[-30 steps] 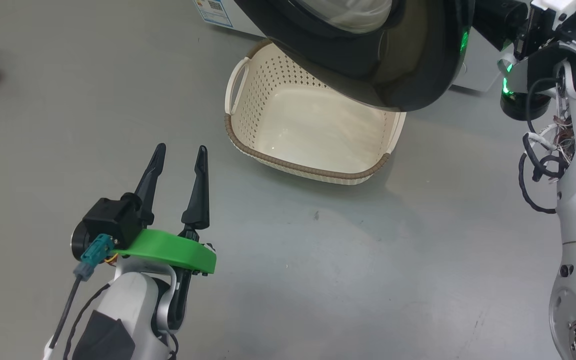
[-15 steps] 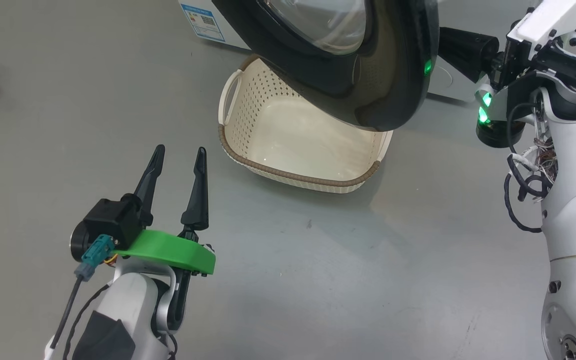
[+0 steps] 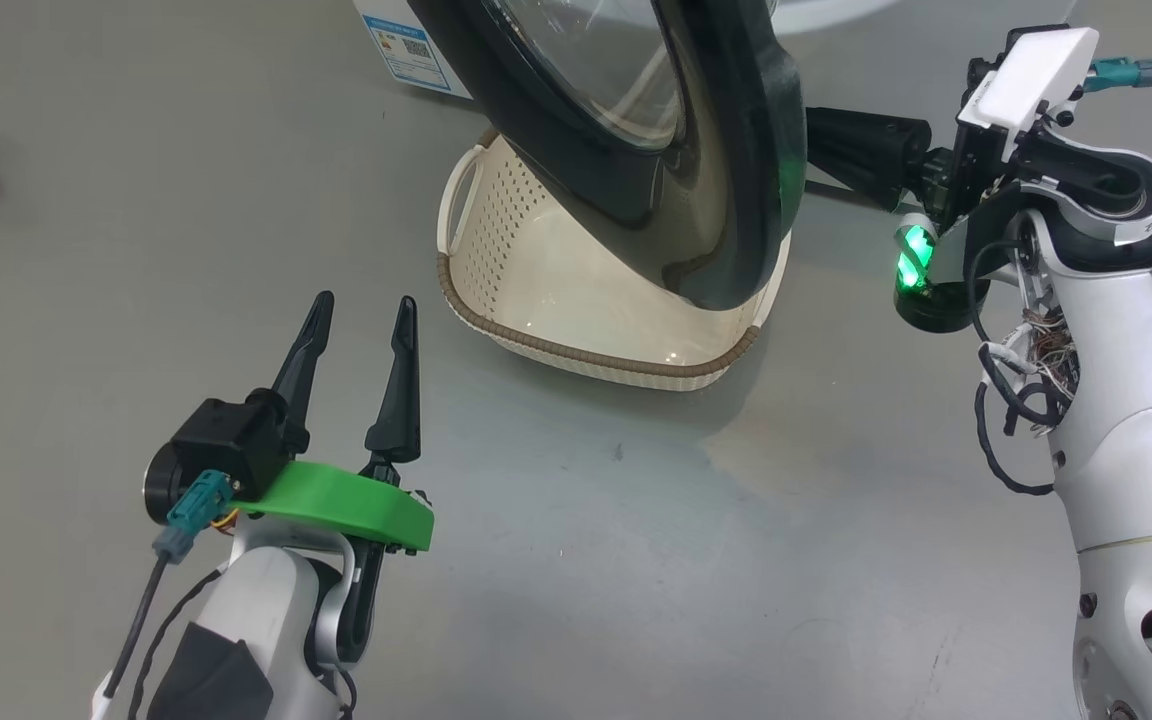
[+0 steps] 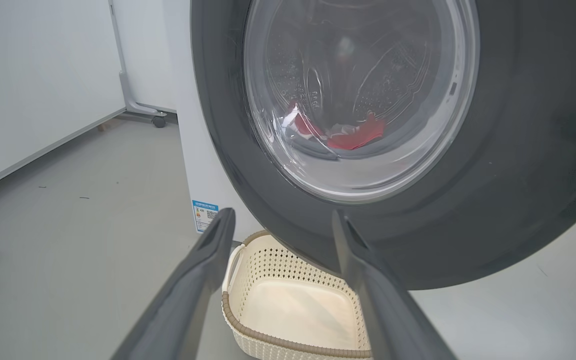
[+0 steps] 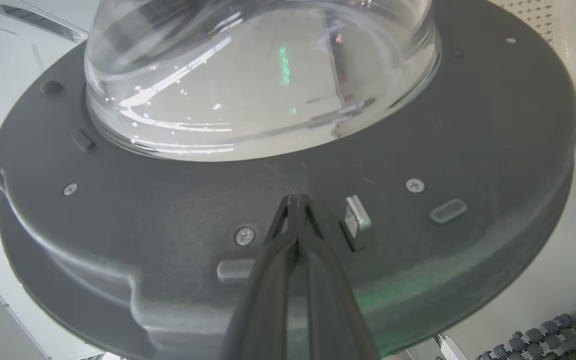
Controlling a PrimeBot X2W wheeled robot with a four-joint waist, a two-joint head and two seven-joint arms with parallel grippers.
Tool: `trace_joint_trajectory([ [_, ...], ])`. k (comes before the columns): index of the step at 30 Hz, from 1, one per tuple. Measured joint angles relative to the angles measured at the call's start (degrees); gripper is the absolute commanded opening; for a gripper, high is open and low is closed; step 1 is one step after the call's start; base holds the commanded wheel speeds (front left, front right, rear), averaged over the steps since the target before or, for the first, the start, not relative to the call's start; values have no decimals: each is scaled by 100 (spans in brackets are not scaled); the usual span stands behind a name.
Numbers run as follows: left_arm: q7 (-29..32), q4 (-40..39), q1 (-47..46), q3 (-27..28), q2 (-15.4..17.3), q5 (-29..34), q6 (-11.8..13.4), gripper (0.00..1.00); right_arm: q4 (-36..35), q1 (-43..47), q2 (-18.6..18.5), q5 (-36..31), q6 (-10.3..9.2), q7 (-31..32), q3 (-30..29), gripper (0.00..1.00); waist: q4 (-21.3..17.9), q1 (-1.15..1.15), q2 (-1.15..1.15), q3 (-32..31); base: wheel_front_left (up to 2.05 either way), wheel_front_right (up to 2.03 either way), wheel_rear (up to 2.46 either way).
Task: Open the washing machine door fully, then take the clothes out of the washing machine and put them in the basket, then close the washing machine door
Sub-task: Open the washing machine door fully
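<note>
Washing machine door (image 3: 731,170) half-swung, overhanging the basket (image 3: 576,352) on the floor; clothes (image 4: 353,137) behind its glass. Right gripper (image 5: 295,200) pinched shut, empty, tips against the door's inner face: risks skidding off, leaving it part-open. Left gripper (image 3: 363,298) spread wide, empty, near the basket.

Past my left gripper (image 4: 280,220), the washing machine door (image 4: 518,150) runs off the top and right edges. Its rim covers the far corner of the basket (image 4: 278,260), and the bottom edge cuts off the basket's near wall. Through the glass ahead of my fingers the clothes (image 4: 355,137) are a blurred red patch, and I cannot tell the pieces apart. The print on the label (image 4: 204,215) beside my fingertip is too small to read. In the head view the door hides the tips of my right gripper (image 5: 295,200).
</note>
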Motion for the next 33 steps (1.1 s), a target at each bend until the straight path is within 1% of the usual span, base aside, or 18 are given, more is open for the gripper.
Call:
trace_joint_trajectory([
  [5, 0, 0, 1, -13, 0, 0, 0, 100, -102, 56, -8, 269, 0, 53, 279, 0, 16, 0, 0, -1, 0, 0, 0],
  [18, 0, 0, 4, -97, 0, -1, 0, 100, -557, 319, -7, 978, 0, 70, 1397, 0, 53, 0, 0, -12, 0, 0, 0],
  [23, 0, 0, 16, -126, 0, -1, 0, 100, -710, 421, -8, 1211, 0, 20, 1779, 0, 85, 0, 0, -21, 0, 0, 0],
  [28, 0, 0, 24, -140, 0, -2, 0, 100, -909, 526, -11, 1307, 0, -91, 2128, 0, 124, 0, 0, -36, 0, 0, 0],
  [33, 0, 0, 73, -142, 1, -5, 0, 100, -1077, 597, -10, 1482, 0, -253, 2398, 0, 151, 0, 0, -50, 0, 0, 0],
])
